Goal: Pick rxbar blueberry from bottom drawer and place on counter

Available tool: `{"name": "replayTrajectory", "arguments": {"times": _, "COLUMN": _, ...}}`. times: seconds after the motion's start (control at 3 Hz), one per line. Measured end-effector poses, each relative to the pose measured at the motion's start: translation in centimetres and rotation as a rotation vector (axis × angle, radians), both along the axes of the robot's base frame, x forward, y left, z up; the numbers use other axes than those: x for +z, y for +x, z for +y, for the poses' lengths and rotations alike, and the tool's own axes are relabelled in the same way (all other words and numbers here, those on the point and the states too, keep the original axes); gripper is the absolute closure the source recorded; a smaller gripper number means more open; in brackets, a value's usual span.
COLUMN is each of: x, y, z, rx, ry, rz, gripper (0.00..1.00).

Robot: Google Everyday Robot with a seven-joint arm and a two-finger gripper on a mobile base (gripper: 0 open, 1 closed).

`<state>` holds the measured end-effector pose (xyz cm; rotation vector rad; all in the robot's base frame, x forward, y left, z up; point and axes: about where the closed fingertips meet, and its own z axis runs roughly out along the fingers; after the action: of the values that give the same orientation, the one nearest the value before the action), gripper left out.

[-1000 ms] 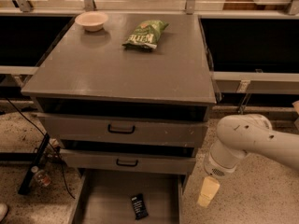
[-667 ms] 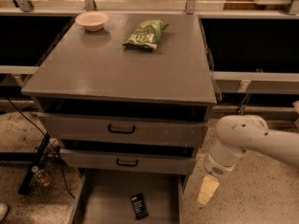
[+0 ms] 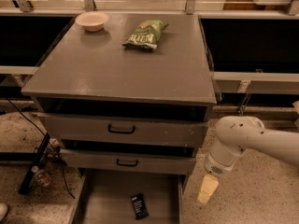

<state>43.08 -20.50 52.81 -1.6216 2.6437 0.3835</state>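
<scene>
The step in hand is the reach into the bottom drawer (image 3: 107,195), which stands pulled out at the foot of the cabinet with the rxbar blueberry (image 3: 138,206) lying flat on its floor, towards the right of the tray and turned slightly off square. The gripper (image 3: 207,190) hangs pointing down outside the drawer, just beyond its right wall and apart from the bar; whether it is open or closed cannot be told from this view. The white arm (image 3: 252,136) comes in from the right, level with the middle drawer (image 3: 127,162). To do this well, the robot would likely need to carry the gripper leftward over the drawer wall before lowering, staying clear of the middle drawer's front, which overhangs the back of the tray. Because the bar is thin and flat against the floor, a grasp across its narrow width, lined up with its tilt, seems the surest. The counter (image 3: 117,64) above offers a broad grey surface for the later placing, with a green chip bag (image 3: 145,33) and a bowl (image 3: 91,20) near its far edge.
</scene>
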Motion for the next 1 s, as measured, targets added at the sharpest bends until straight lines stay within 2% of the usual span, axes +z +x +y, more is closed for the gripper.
{"name": "replayTrajectory", "arguments": {"times": 0.67, "x": -0.3, "y": -2.2, "z": 1.7, "rx": 0.072, "ry": -0.018, "rz": -0.080, "gripper": 0.00}}
{"name": "replayTrajectory", "arguments": {"times": 1.0, "x": -2.0, "y": -2.5, "z": 2.8, "rx": 0.117, "ry": -0.041, "rz": -0.089, "gripper": 0.00}}
